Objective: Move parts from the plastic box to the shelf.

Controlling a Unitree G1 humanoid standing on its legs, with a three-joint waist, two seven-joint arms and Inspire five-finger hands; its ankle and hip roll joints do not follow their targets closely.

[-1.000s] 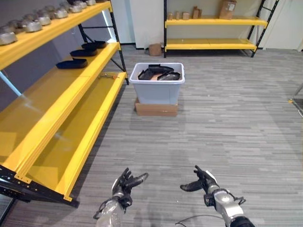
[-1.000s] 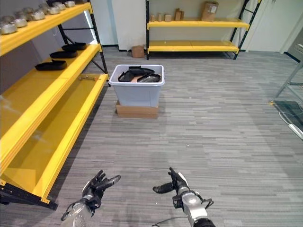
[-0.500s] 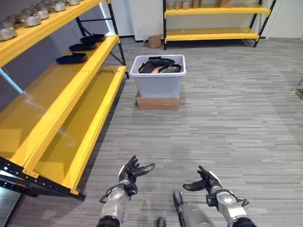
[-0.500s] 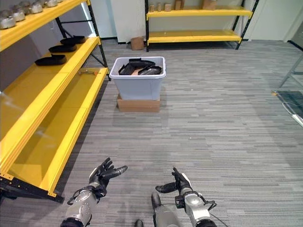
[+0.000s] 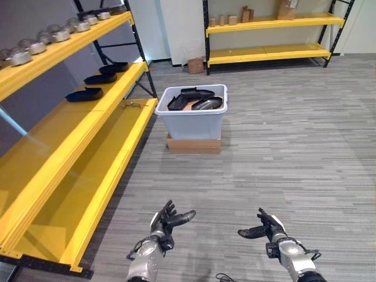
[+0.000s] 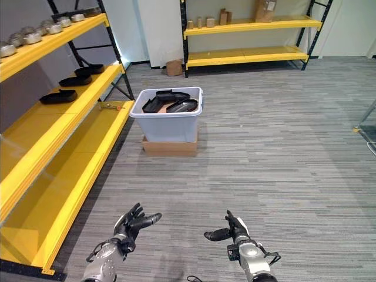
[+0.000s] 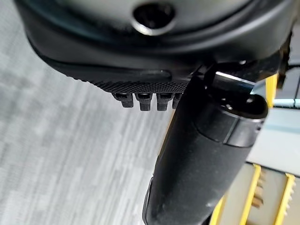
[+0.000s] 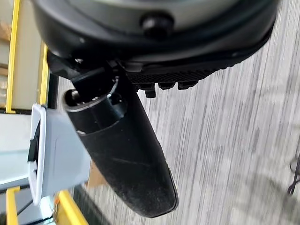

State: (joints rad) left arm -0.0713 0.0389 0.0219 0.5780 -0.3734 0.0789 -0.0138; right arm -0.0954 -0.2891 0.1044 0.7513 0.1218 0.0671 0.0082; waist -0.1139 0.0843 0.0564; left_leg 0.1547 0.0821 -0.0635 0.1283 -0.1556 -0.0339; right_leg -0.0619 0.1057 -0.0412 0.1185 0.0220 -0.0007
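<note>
Nearest, the left hand (image 5: 166, 220) and right hand (image 5: 265, 227) hang low over the floor (image 5: 282, 158), fingers spread and relaxed, holding nothing. Ahead, well apart from both hands, the plastic box (image 5: 194, 111) sits on a flat cardboard box (image 5: 194, 144), with dark parts (image 5: 197, 100) piled above its rim. Beside it runs the yellow shelf (image 5: 82, 126), already carrying dark parts (image 5: 85, 94). Probable faults: a reach started from this range falls short; a heaped part may snag its neighbours on lifting; pressure on the rim may shift the box off its cardboard base.
</note>
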